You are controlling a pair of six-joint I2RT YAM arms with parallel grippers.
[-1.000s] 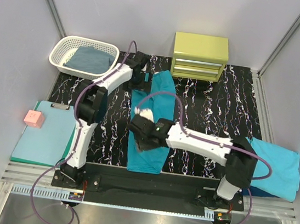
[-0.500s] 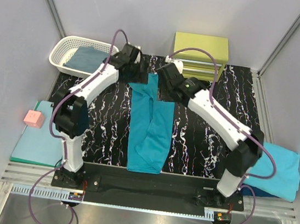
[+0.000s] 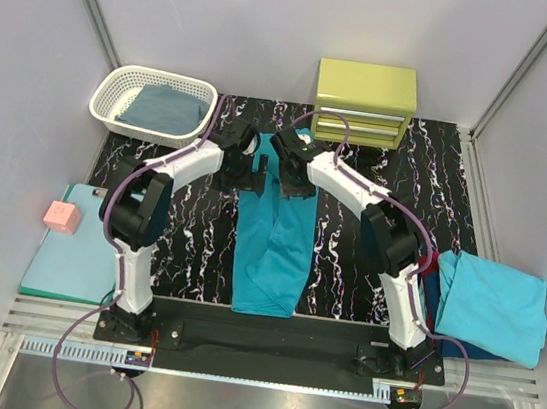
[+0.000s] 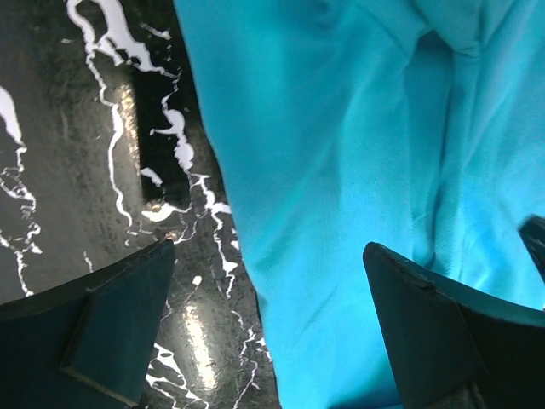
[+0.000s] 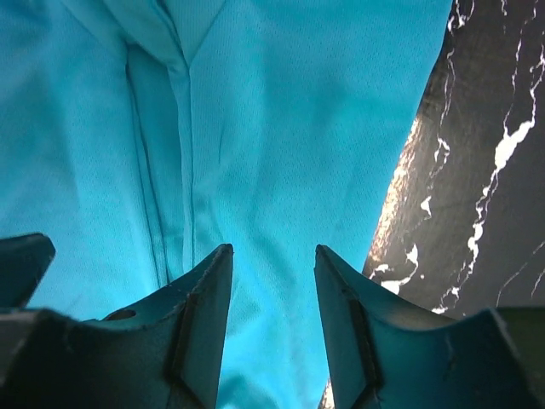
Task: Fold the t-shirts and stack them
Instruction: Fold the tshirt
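The teal t-shirt (image 3: 274, 235) lies folded into a long narrow strip down the middle of the table, rumpled near its middle. My left gripper (image 3: 244, 166) is at the strip's far left edge. In the left wrist view (image 4: 268, 251) its jaws are wide open over that edge of the cloth (image 4: 341, 170) and hold nothing. My right gripper (image 3: 294, 173) is at the far right part of the strip. In the right wrist view (image 5: 272, 249) it is open just above the cloth (image 5: 281, 128). A lighter turquoise shirt (image 3: 495, 302) lies folded at the right.
A white basket (image 3: 112, 92) at the far left holds a grey-blue cloth (image 3: 168, 108). A yellow-green drawer box (image 3: 364, 104) stands at the back. A mint-green clipboard (image 3: 75, 259) with a pink block (image 3: 61, 217) lies left of the black marbled table (image 3: 384, 209).
My right arm swung from the shirt's near half to its far end, beside the left gripper. Both grippers then drew slightly nearer. The shirt still lies as a long strip.
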